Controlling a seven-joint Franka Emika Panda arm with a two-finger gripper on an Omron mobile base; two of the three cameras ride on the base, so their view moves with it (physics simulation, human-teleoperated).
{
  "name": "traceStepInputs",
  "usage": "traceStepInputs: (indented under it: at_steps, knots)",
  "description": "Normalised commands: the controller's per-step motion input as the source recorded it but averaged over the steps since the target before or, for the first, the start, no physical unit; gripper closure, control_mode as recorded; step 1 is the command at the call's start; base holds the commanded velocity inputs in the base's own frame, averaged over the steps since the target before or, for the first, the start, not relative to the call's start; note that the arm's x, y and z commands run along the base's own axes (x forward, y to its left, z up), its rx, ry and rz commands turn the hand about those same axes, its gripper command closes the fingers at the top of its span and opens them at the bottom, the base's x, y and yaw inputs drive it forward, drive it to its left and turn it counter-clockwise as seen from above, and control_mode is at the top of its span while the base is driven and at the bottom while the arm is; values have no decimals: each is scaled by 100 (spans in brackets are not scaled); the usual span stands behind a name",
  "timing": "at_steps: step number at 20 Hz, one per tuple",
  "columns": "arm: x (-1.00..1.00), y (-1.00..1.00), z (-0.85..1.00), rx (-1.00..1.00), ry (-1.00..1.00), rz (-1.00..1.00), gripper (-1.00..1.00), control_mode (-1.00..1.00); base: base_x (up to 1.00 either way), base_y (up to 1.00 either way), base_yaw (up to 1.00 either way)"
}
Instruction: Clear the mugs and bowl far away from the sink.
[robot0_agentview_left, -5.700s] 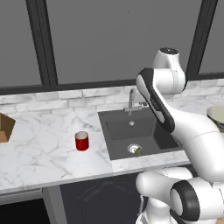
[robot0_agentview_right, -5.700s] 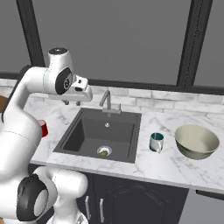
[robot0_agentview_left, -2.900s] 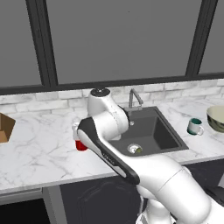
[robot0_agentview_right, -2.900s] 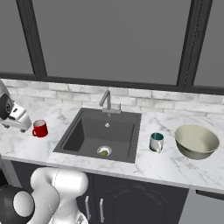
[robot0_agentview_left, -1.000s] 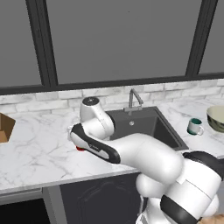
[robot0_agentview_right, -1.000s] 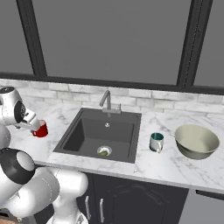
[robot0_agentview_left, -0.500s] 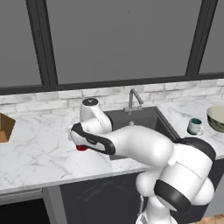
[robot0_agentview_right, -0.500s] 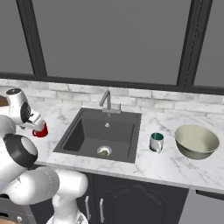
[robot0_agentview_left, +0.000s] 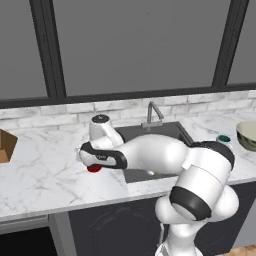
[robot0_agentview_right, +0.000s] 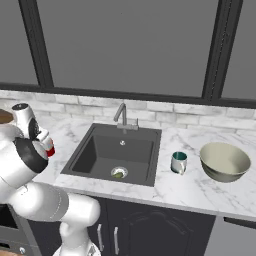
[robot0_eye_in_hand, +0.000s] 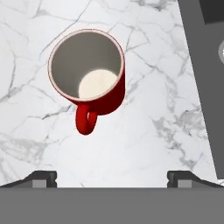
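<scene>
The hand (robot0_eye_in_hand: 111, 177) hovers spread wide and empty above the unmarked red mug (robot0_eye_in_hand: 89, 76), which stands upright on the marble tabletop (robot0_eye_in_hand: 144, 131) beside the sink (robot0_agentview_right: 117, 152).

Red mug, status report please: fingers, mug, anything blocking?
Fingers open, above red mug, not touching. Mug upright on counter, empty, handle toward the fingers. Nothing in the way.
</scene>
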Motion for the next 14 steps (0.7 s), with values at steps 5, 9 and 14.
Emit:
traceStepInputs:
  at_steps: [5,9,14]
  knots:
    - [17,19,-18,0,0,0,-100,-100,0,0,0]
    - [21,24,-9,0,0,-2,-100,-100,0,0,0]
    - [24,15,-10,0,0,-3,-100,-100,0,0,0]
